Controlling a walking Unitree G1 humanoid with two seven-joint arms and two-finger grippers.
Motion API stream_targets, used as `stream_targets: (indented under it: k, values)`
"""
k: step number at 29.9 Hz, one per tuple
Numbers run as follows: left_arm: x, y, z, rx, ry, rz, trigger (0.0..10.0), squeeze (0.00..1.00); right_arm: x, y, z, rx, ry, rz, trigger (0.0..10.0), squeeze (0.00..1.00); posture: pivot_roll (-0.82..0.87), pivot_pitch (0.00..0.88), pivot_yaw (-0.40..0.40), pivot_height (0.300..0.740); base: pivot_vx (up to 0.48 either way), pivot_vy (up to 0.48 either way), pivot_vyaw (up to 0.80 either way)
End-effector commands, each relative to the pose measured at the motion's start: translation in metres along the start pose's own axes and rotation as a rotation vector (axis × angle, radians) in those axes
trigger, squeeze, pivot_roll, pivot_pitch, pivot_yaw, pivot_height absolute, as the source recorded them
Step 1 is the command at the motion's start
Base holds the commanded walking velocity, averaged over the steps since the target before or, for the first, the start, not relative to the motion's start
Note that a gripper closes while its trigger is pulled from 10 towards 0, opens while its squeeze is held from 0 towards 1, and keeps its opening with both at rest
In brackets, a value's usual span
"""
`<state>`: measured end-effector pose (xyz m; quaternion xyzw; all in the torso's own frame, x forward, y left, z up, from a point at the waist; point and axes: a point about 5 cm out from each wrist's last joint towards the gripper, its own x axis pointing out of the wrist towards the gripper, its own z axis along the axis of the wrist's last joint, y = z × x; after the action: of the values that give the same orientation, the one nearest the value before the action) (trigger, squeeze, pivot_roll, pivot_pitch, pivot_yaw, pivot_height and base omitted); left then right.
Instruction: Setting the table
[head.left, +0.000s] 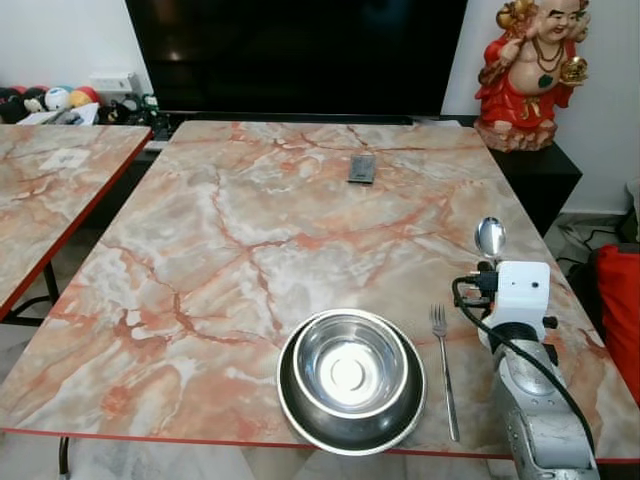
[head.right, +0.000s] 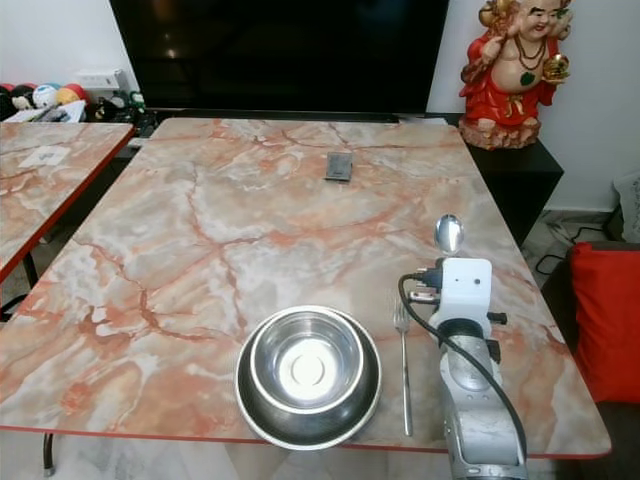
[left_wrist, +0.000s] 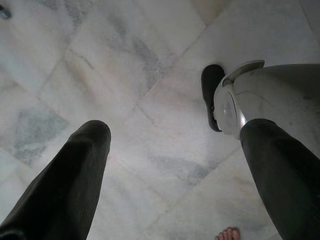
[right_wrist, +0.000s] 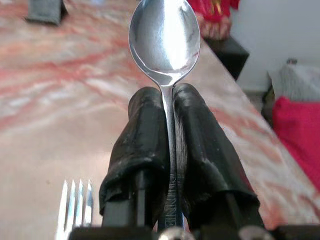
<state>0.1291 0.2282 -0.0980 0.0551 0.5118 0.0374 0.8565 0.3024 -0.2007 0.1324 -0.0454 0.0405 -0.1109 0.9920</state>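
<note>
Spoon: the spoon (right_wrist: 165, 37) is pinched by its handle between the two black fingers (right_wrist: 142, 145) of the right pincer (right_wrist: 169, 125), above the table near its right edge, just right of the fork.
Spoon direction: its long axis runs along the fingers; the bowl end juts past the fingertips and points away from the robot toward the far end of the table, the handle end buried in the grip.
Why held so: a grip low on the handle with the bowl forward would, I judge, let the spoon be laid down parallel to the fork with its bowl at the far end, as a place setting wants.
Right pincer: clenched on the spoon handle, fingers pressed to either side of it; the arm reaches in over the near right corner of the table (head.left: 250, 230).
Fork: the fork (head.left: 444, 370) lies flat just right of the bowl, tines toward the far end, handle toward the robot.
Bowl: a steel bowl (head.left: 350, 375) sits near the front edge, seemingly nested on a wider steel dish, marking the centre of the setting.
Free spot: bare table to the right of the fork looks the likely place for the spoon.
Left pincer: the left pincer (left_wrist: 175, 165) hangs idle over the tiled floor (left_wrist: 150, 75), its fingers spread apart and empty.
</note>
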Motion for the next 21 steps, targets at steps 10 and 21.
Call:
stream_targets:
  k: [10,21]
  values:
    - [-0.001,0.002,-0.005,0.019,0.026,-0.007,10.0,0.00,-0.018,0.000,-0.012,0.032,0.100,0.034,10.0,0.00,-0.04,0.108,0.017,0.740,0.000,0.000,0.00]
    - [-0.001,0.002,-0.005,0.017,0.028,-0.007,10.0,0.00,-0.016,0.008,-0.027,0.090,0.193,0.087,10.0,0.00,-0.04,0.113,0.015,0.740,0.000,0.000,0.00]
